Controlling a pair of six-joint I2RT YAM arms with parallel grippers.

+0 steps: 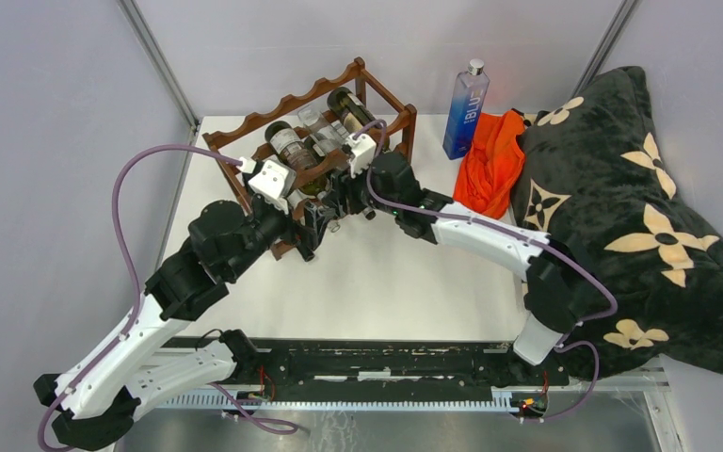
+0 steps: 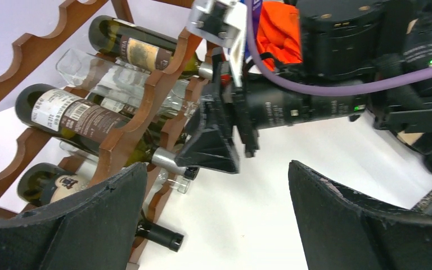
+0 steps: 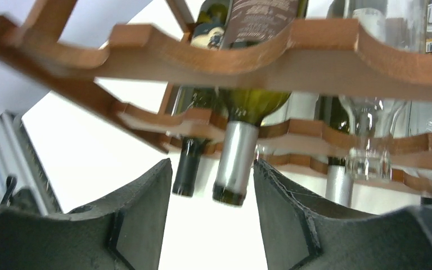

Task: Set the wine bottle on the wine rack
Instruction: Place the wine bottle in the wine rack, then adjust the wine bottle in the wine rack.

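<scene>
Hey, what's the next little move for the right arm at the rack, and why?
Probably draw the right gripper straight back off the silver foil neck, jaws apart. The green wine bottle already lies in the scallops of the wine rack, and the fingers only straddle that neck, with a gap on one side.

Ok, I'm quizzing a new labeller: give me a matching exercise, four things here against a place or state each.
Things:
1. blue bottle
2. orange cloth
3. left gripper
4. wine rack

Places or states:
A. open, holding nothing
B. standing upright, right of the rack
C. crumpled against the black blanket
D. carries bottles lying down

Pairs: 1-B, 2-C, 3-A, 4-D
</scene>
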